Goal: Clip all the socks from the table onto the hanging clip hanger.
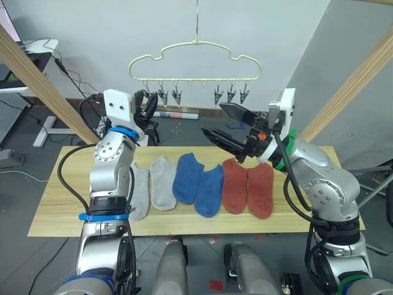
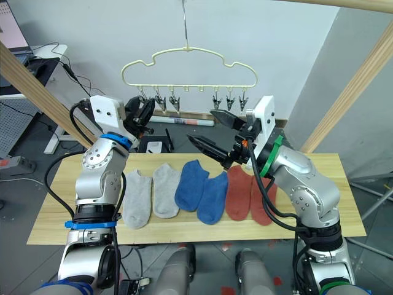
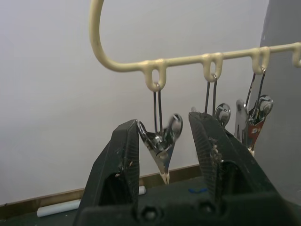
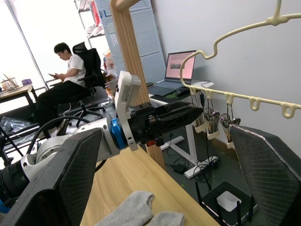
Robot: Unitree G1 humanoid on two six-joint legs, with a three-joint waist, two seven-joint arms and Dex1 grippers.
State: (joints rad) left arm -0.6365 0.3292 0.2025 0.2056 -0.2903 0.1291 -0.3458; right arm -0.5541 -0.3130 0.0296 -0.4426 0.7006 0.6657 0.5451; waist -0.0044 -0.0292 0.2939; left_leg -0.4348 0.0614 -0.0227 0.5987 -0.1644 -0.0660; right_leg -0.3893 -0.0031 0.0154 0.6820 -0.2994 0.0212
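Observation:
Six socks lie in a row on the table (image 1: 55,215): two grey (image 1: 163,182), two blue (image 1: 186,177) and two rust red (image 1: 260,190). The pale yellow clip hanger (image 1: 193,58) hangs above and behind them, with a row of dark clips (image 1: 231,94) and nothing clipped on. My left gripper (image 1: 147,108) is raised at the hanger's left end. In the left wrist view it is open, with one clip (image 3: 162,146) hanging between its fingers. My right gripper (image 1: 212,118) is wide open and empty, above the red socks and below the hanger's right clips.
Slanted wooden beams (image 1: 43,83) stand on both sides of the table. A white roll (image 1: 175,114) lies on the floor behind it. A person (image 4: 66,80) sits at a desk far off to my left, near a laptop (image 4: 176,70).

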